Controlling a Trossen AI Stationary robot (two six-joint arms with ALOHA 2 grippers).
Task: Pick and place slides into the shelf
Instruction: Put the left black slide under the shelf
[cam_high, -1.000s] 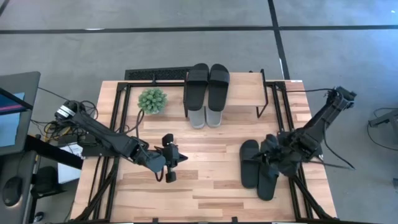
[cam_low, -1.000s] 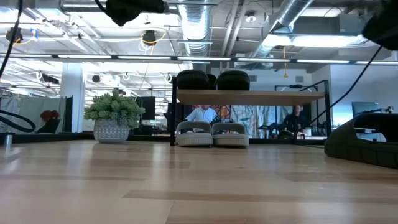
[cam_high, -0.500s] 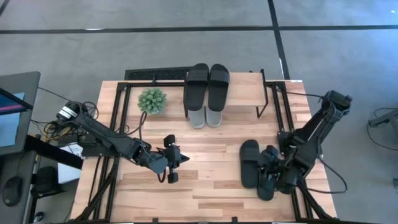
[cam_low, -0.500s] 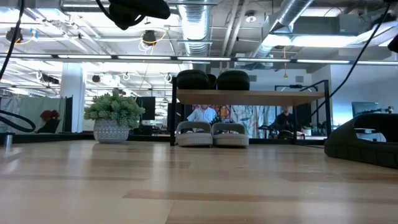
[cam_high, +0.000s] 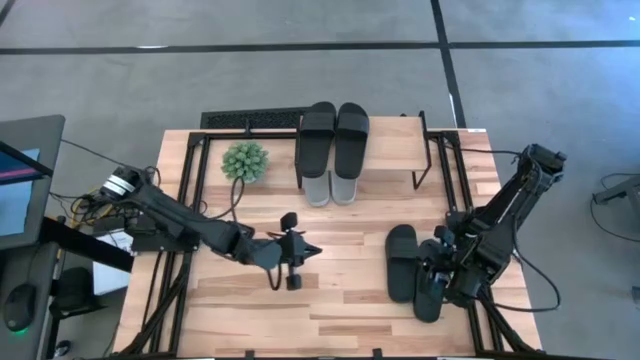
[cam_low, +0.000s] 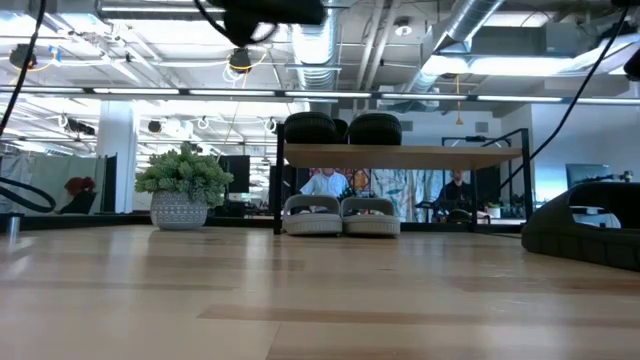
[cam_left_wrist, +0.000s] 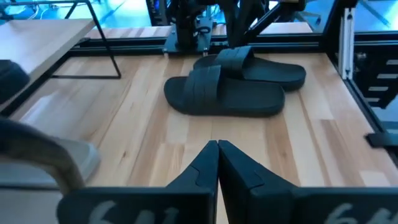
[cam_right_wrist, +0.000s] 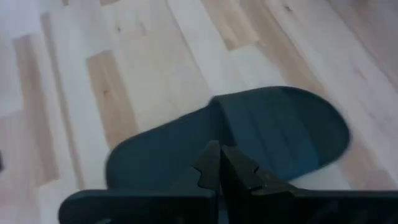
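Black slide (cam_right_wrist: 249, 140), directly under right tool (cam_right_wrist: 219, 163)

Four black slides (cam_high: 335, 135), two grey slides (cam_high: 331, 187), one shelf (cam_high: 395, 148).

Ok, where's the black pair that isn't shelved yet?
In the high view the loose black pair lies on the table's right side, in front of the shelf, with the right gripper directly over its outer slide.
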